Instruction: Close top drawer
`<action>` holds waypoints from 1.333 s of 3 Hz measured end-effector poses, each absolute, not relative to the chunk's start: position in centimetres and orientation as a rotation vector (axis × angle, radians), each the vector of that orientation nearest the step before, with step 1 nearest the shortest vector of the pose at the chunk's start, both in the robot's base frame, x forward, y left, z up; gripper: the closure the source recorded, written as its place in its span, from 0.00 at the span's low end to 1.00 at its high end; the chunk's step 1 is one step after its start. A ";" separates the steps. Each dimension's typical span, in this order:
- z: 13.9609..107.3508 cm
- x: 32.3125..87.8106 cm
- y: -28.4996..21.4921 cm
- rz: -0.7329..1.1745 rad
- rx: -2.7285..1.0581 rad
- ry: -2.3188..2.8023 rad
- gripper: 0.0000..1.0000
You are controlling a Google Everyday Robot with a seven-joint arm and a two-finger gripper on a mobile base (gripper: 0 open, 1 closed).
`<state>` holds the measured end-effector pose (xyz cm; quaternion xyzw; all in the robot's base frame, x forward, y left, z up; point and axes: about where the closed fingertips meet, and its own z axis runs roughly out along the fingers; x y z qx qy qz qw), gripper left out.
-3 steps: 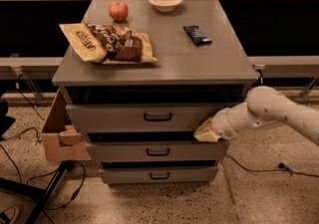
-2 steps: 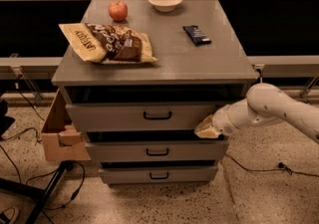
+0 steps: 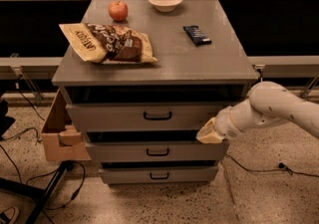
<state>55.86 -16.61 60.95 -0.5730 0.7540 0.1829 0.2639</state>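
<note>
the top drawer (image 3: 109,117), a wide grey front with a small black bar handle (image 3: 157,115) at its middle, stands pulled out a little from under the counter (image 3: 199,63), with a dark gap above it. my tool (image 3: 209,133) sits at the drawer's lower right corner.

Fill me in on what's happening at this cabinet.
A robot arm reaches in from the right, and its claw sits at the lower right corner of the top drawer front, apparently touching it. That drawer is not yet shut: it stands out from the grey cabinet, with a dark gap above it. On top lie an apple, a bowl, a chip bag and a dark wrapped bar, none being handled.
</note>
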 end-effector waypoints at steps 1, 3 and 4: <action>64.6 47.2 -16.1 0.503 -1.795 2.081 1.00; 74.1 38.1 -19.1 0.441 -2.094 2.113 1.00; 79.1 38.8 -23.5 0.287 -1.992 2.229 1.00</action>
